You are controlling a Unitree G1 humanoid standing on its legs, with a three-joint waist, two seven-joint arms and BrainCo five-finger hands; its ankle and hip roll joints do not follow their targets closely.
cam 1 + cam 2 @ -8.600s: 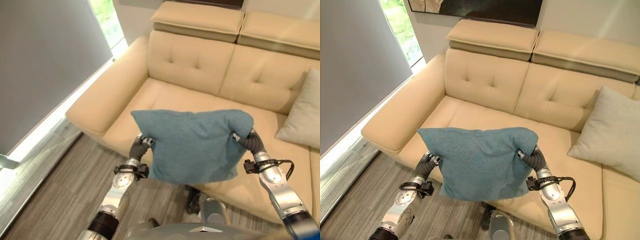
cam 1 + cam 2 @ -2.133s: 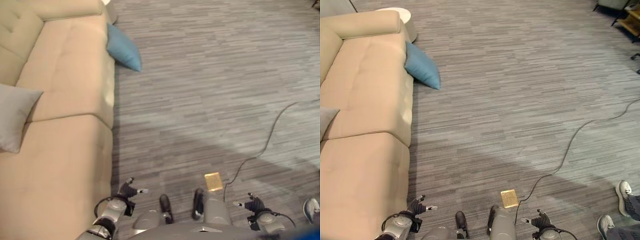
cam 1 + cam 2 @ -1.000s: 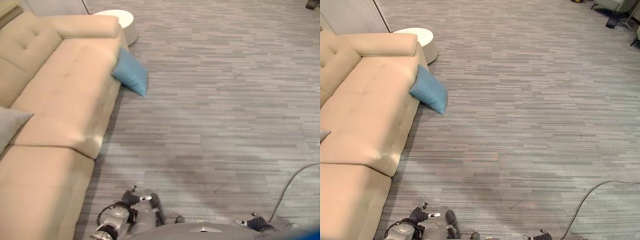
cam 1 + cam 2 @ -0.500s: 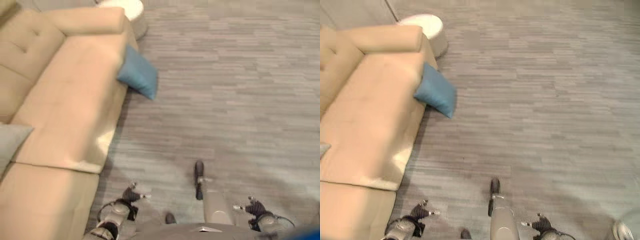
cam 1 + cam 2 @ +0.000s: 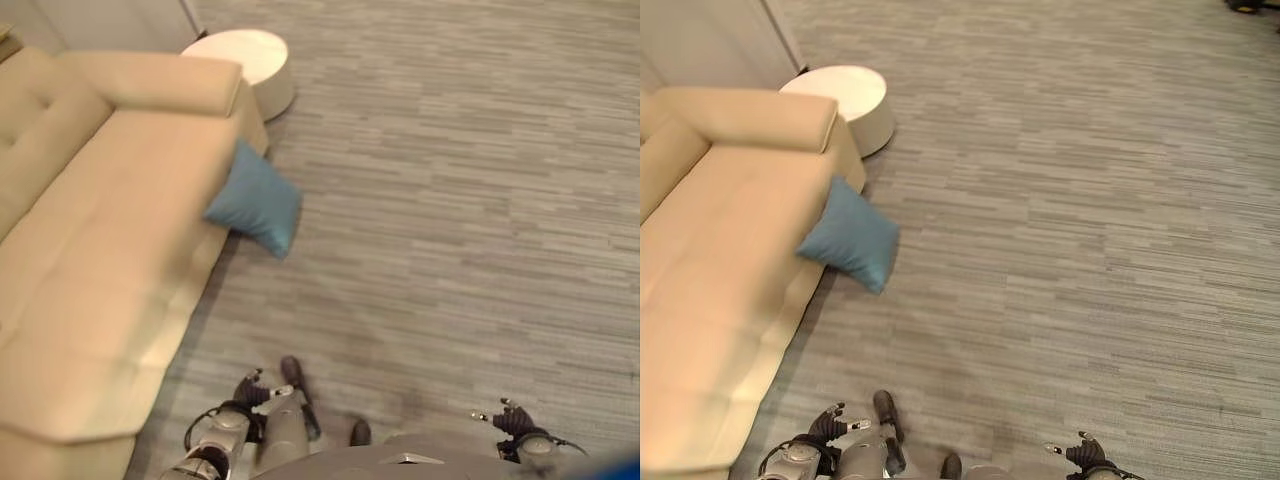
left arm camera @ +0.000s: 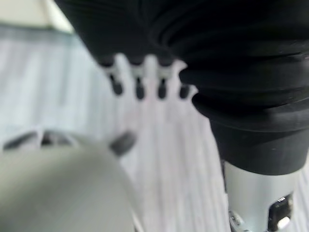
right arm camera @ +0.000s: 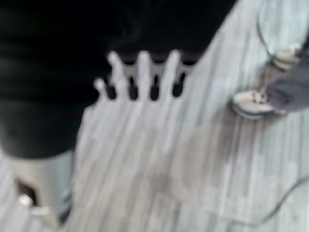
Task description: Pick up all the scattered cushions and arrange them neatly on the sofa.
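Against the sofa's (image 5: 100, 250) front edge leans 1 blue cushion (image 5: 254, 211), now nearer as the view swings.
Left hand (image 5: 828, 424) and right hand (image 5: 1082, 455) hang low, fingers spread, empty; pickup comes next.

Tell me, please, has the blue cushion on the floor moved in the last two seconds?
No. The blue cushion leans against the sofa front near the armrest just as before; only the camera shifted.
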